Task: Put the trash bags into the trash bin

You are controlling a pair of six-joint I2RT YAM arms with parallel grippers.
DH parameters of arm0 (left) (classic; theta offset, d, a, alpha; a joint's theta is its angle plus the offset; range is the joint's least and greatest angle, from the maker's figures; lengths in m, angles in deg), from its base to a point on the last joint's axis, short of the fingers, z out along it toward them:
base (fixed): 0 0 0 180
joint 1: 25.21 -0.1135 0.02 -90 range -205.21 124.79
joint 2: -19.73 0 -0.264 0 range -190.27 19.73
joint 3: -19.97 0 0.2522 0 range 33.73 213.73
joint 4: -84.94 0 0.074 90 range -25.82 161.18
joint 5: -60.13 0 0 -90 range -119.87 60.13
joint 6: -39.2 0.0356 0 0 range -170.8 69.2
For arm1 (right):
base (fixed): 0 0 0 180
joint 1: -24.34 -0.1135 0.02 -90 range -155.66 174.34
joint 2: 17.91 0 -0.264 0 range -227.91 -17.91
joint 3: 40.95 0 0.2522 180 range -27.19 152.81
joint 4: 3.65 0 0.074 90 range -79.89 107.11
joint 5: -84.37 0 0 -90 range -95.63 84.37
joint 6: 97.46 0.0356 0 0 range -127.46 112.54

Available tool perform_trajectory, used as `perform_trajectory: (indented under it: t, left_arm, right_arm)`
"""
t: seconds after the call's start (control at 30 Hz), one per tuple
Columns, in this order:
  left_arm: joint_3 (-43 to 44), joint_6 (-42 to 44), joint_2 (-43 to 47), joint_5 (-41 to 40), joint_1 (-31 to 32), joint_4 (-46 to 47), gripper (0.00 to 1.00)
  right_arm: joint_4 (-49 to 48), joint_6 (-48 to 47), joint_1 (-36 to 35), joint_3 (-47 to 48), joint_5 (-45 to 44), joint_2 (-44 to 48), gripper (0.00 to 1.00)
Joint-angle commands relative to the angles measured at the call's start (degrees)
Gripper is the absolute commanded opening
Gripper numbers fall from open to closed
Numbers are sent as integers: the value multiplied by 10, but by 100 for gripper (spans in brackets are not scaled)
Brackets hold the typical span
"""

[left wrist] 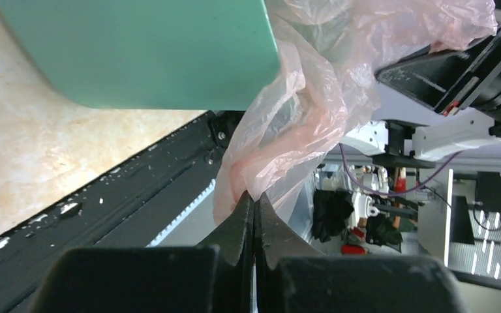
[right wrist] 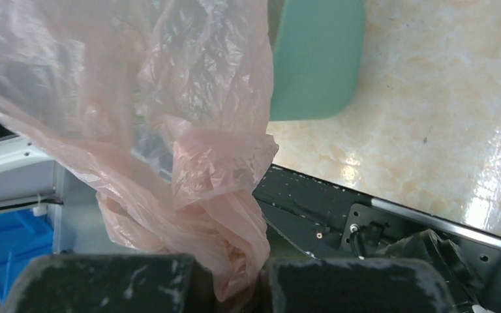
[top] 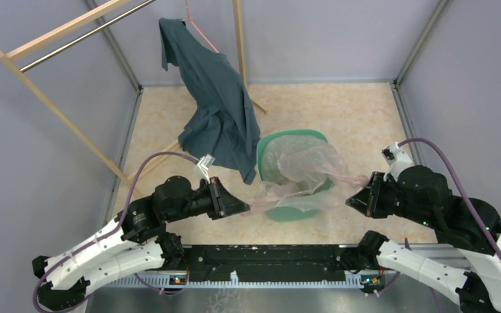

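Observation:
The pale pink translucent trash bag is stretched across the mouth of the teal-green trash bin, partly sunk into it, with its edges pulled out to both sides. My left gripper is shut on the bag's left edge, left of the bin. In the left wrist view the film rises from my pinched fingertips beside the bin. My right gripper is shut on the bag's right edge. In the right wrist view bunched film runs into the jaws, and the bin is behind it.
A dark blue-grey shirt hangs from a wooden rack and drapes down just left of the bin's back rim. The black base rail runs along the near edge. Grey walls enclose the marbled floor.

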Motion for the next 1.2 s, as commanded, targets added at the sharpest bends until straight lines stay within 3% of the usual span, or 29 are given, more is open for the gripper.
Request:
perform_trajectory:
  t: [0.0,0.2,0.43,0.57,0.7,0.87,1.0,1.17]
  left_arm:
    - [0,16,15,-46,-1,-32,0]
    - [-72,0,2,-67,-1,7,0]
    - [-115,13,-11,-132,-1,84,0]
    - [-80,46,-53,-124,-1,74,4]
    - [-47,69,-57,-123,0,9,20]
    - [-17,99,14,-124,0,-66,57]
    - [40,119,58,-143,0,-150,81]
    - [92,160,71,-138,0,-160,98]
  right_arm:
    - [4,36,-2,-59,-48,12,0]
    - [-191,59,-2,-221,-132,49,0]
    - [-359,-7,-2,-313,-203,91,0]
    - [-311,-27,-2,-269,-173,83,22]
    - [-197,-24,-2,-189,-119,90,44]
    - [-108,-50,-2,-92,-14,91,68]
    - [-83,-105,-2,-13,21,72,77]
    - [-124,-221,-2,58,46,28,91]
